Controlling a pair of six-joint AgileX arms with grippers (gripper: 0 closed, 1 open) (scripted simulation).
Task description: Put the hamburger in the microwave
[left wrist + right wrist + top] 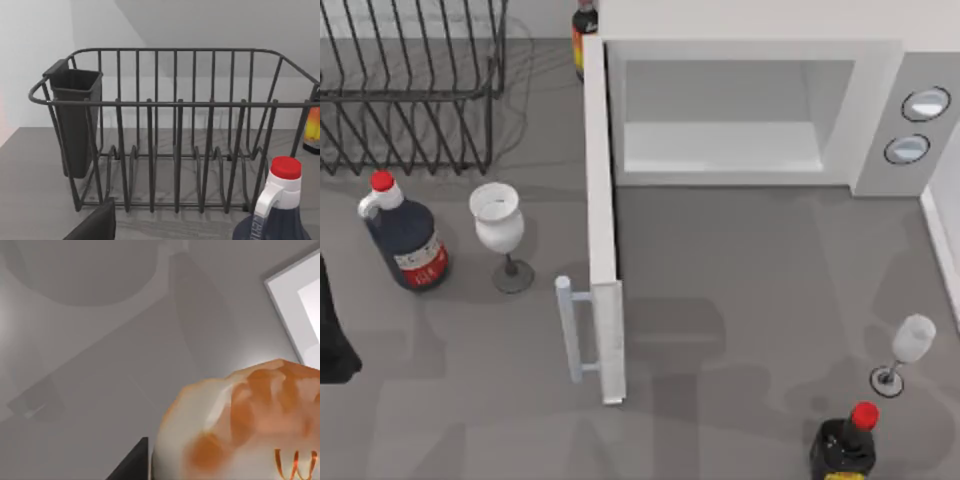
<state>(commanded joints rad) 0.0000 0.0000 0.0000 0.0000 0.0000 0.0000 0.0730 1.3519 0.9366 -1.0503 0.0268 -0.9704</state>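
The microwave (750,110) door (603,220) is swung wide, so the cavity can be reached. The hamburger (240,425) is seen close under the right wrist (presumably carried); neither gripper's grip can be told.

Microwave (740,110) cavity apparently free; door (603,240) flanks approach.

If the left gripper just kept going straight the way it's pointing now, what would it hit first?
Most likely the black wire dish rack, which sits straight ahead in the left wrist view. The red-capped dark bottle stands off to one side of that line, though depth is hard to judge.
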